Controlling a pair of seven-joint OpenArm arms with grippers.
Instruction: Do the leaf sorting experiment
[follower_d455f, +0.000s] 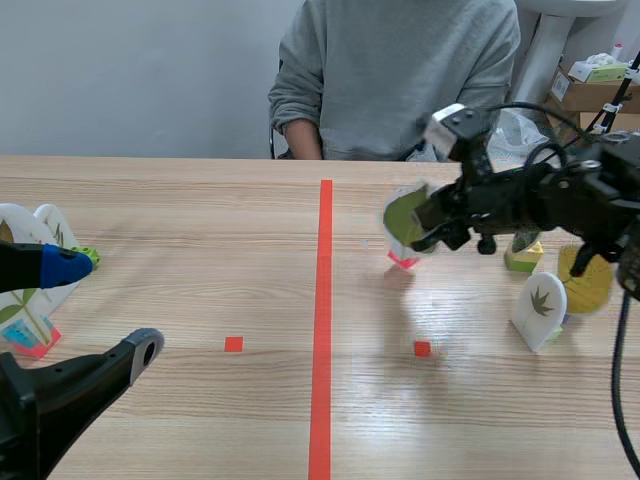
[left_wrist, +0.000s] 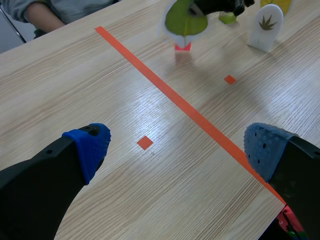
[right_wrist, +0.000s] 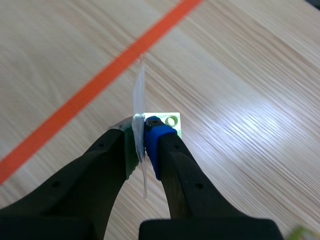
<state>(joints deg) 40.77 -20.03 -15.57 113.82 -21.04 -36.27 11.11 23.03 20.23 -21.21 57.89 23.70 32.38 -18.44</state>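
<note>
Standing near green card (follower_d455f: 404, 216): white card (follower_d455f: 540, 306)

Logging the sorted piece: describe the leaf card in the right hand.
The leaf card is a rounded, glossy, white-edged sheet bearing one broad green leaf, stalk downward, set in a small red base. It stands roughly upright, on the right arm's side of the orange tape line. The right hand is shut on it, a pad pressing each face. Whether the base touches the table cannot be told.
</note>
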